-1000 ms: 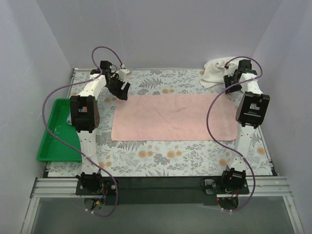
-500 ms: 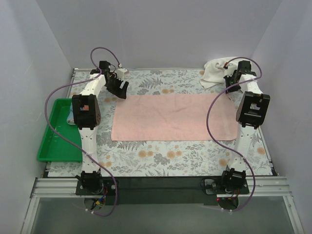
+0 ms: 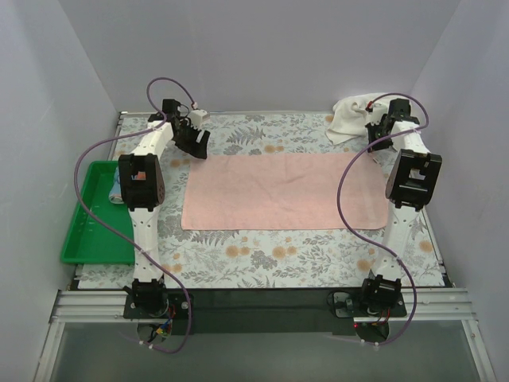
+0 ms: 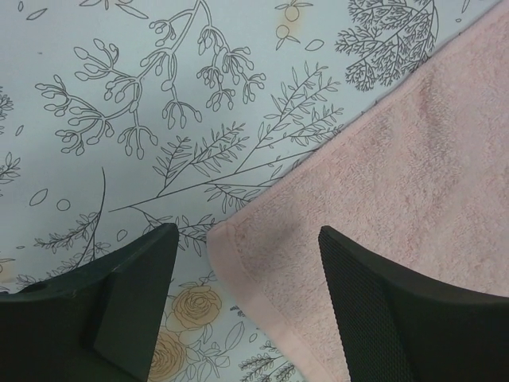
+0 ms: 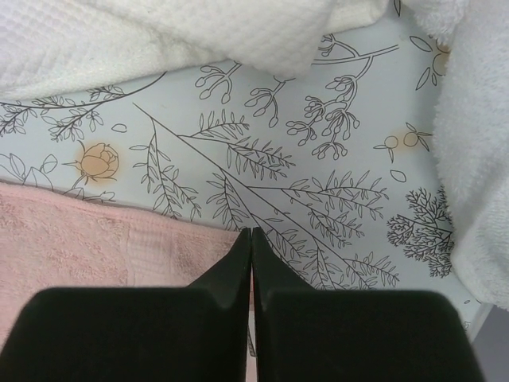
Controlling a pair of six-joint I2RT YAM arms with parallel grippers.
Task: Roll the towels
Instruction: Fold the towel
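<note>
The salmon-pink towel [image 3: 282,191] lies flat in the middle of the floral table. My left gripper [image 3: 193,142] is open at its far left corner. In the left wrist view the jaws [image 4: 248,239] straddle that corner of the pink towel [image 4: 398,175], just above it. My right gripper [image 3: 380,137] is at the far right corner. In the right wrist view its jaws [image 5: 251,232] are shut, with the tips right on the corner of the pink towel [image 5: 95,247]. The cream-white towel [image 3: 347,119] lies bunched at the far right and also shows in the right wrist view [image 5: 159,40].
A green plastic tray [image 3: 91,219] sits at the table's left edge beside the left arm. White walls close in the table on three sides. The bunched white towel lies just beyond and beside the right gripper.
My left gripper has moved a little back and left, onto the pink towel's far left corner. The right gripper and both towels have not moved.
</note>
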